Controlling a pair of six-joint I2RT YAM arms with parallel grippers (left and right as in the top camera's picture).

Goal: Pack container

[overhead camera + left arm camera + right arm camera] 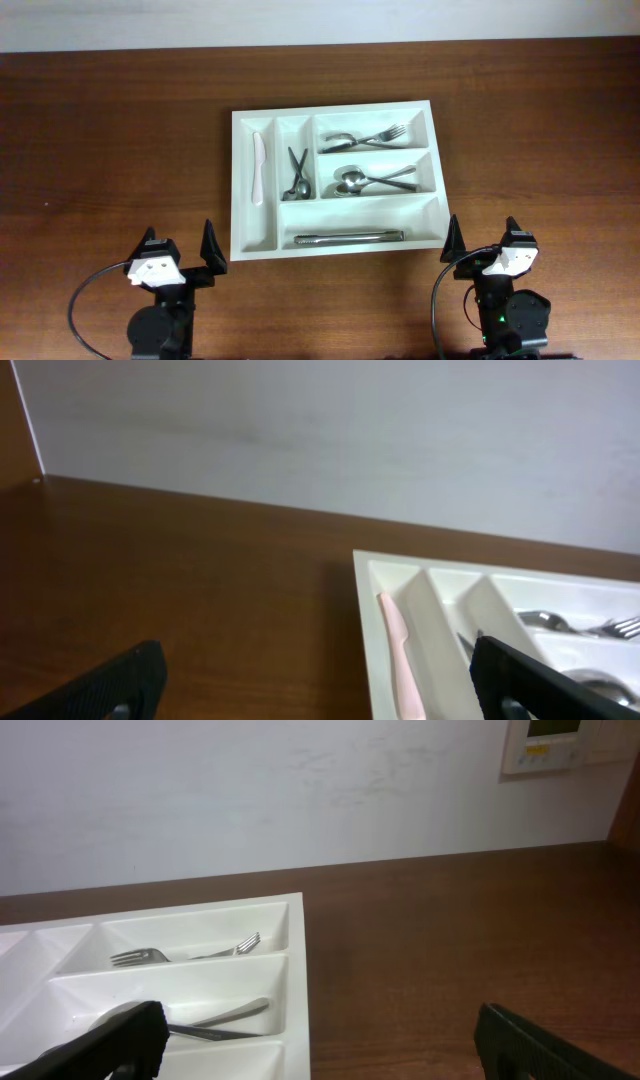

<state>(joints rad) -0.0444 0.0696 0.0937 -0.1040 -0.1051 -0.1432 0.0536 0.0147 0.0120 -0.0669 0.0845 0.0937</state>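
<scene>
Overhead, I judge the container (pixel 330 109) packed, so left gripper (pixel 180 245) at seven o'clock and right gripper (pixel 482 240) at five rest fully spread, holding nothing.

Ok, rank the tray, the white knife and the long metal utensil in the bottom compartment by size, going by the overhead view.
1. White tray, by far the largest.
2. Long metal utensil.
3. White knife, clearly shorter than the utensil.

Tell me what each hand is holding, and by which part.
Nothing is held: the left hand and the right hand are both open and empty, apart from the cutlery tray.
</scene>
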